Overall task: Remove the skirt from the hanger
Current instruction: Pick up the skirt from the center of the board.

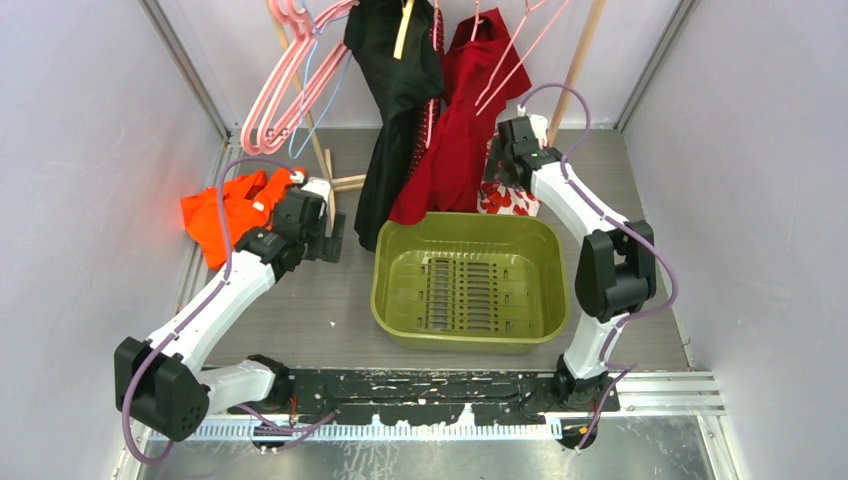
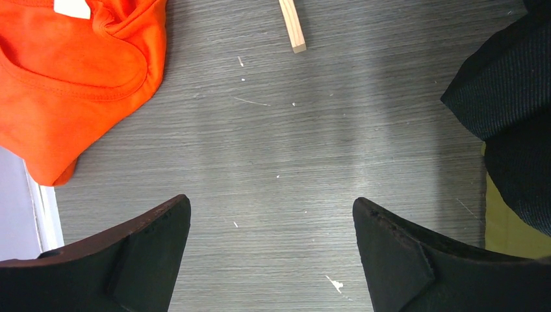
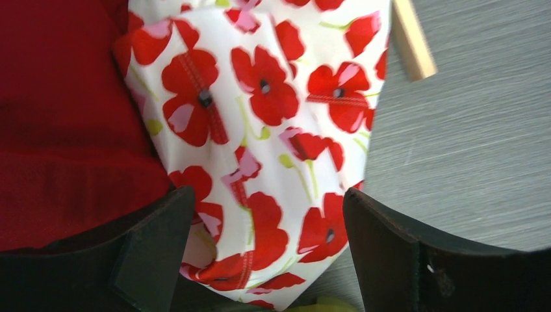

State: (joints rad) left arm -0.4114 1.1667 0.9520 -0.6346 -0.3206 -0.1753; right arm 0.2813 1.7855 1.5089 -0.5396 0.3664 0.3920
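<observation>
Findings, top camera: right gripper (image 1: 503, 170), jaws wide and empty, hangs over the poppy-print skirt (image 1: 503, 198) (so judged), which droops beside the red garment (image 1: 460, 120) behind the green basket (image 1: 545, 240). Its hanger cannot be made out. Left gripper (image 1: 328, 238), equally wide, holds nothing near the orange garment (image 1: 215, 215).

Left wrist: only bare table (image 2: 292, 149) lies between the fingers.

Right wrist: poppy fabric lies directly between the fingers, with red cloth under the left one.

Recommendation: shift off the red cloth, close on the print alone, then draw it free.
</observation>
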